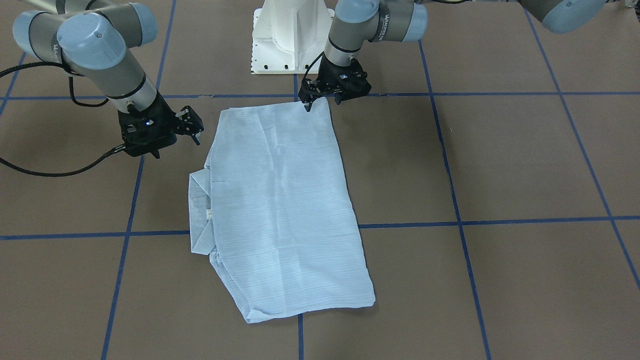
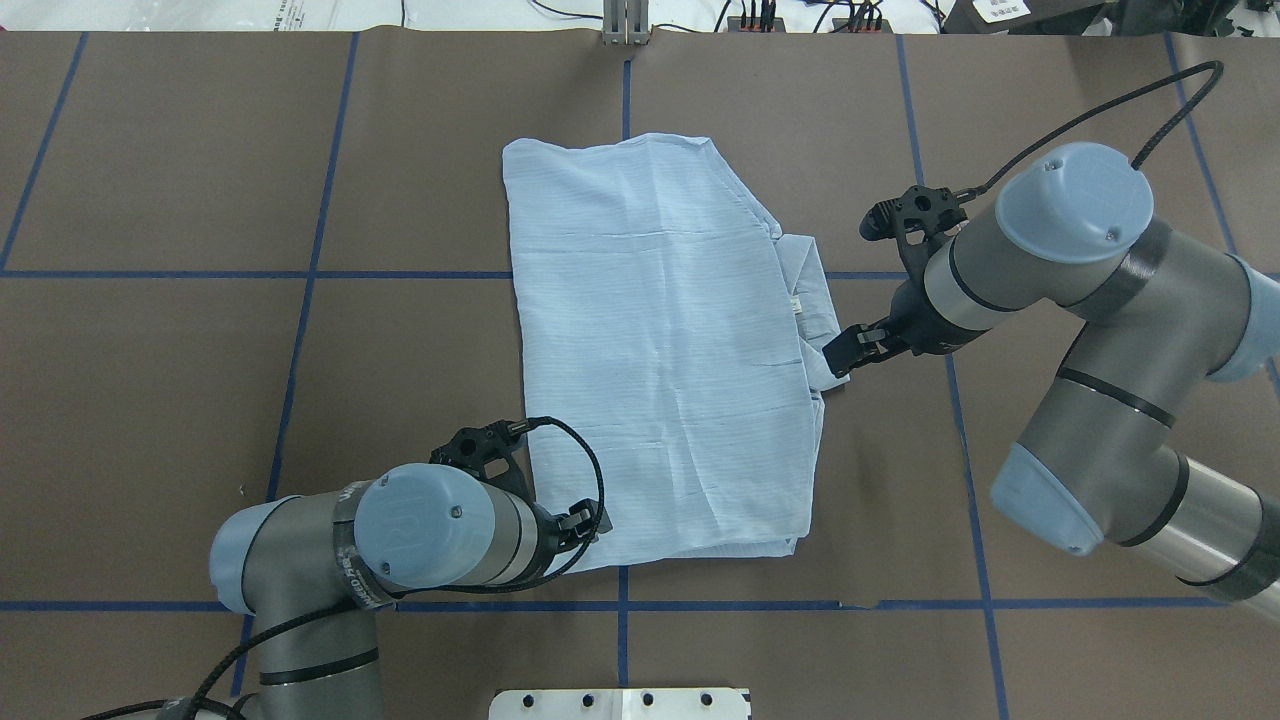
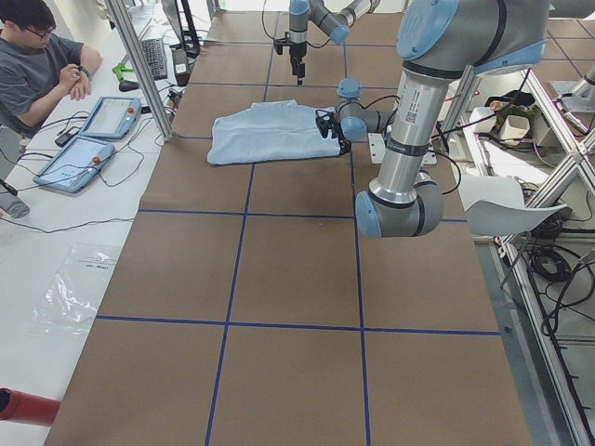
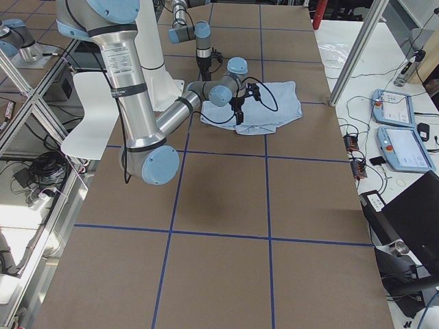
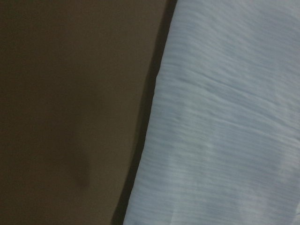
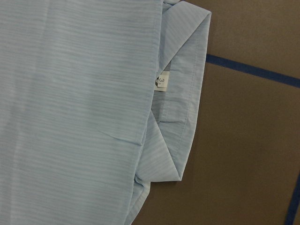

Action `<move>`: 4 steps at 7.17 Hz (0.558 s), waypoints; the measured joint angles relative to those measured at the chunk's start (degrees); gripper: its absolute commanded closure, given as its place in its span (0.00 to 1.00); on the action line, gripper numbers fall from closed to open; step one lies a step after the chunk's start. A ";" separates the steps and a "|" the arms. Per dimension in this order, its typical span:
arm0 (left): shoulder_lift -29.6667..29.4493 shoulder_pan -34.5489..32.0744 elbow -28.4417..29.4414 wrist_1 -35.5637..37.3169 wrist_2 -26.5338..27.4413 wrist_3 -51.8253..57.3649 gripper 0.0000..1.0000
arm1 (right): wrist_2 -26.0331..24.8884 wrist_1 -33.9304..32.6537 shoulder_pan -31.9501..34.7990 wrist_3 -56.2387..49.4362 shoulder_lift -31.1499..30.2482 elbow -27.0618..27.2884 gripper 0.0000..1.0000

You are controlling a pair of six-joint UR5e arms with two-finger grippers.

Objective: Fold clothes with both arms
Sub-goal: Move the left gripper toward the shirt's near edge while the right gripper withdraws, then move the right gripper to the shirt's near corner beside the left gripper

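arms grey tubular | caps light-blue | claws black | cables black braided

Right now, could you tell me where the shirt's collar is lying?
In the overhead view the collar sticks out from the right edge of the folded pale-blue shirt, flat on the brown table, close beside the right gripper.

White neck label on shirt: "3"; smaller print below unreadable.
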 measured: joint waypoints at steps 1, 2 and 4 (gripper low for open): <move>-0.05 0.48 0.30 -0.04 0.03 0.06 0.18 | -0.07 0.00 -0.03 0.02 0.01 0.07 0.00; -0.10 0.67 0.58 -0.10 0.04 0.22 0.20 | -0.13 0.00 -0.04 0.03 0.01 0.19 0.00; -0.24 0.81 0.91 -0.18 0.05 0.42 0.22 | -0.13 0.00 -0.04 0.03 -0.06 0.60 0.00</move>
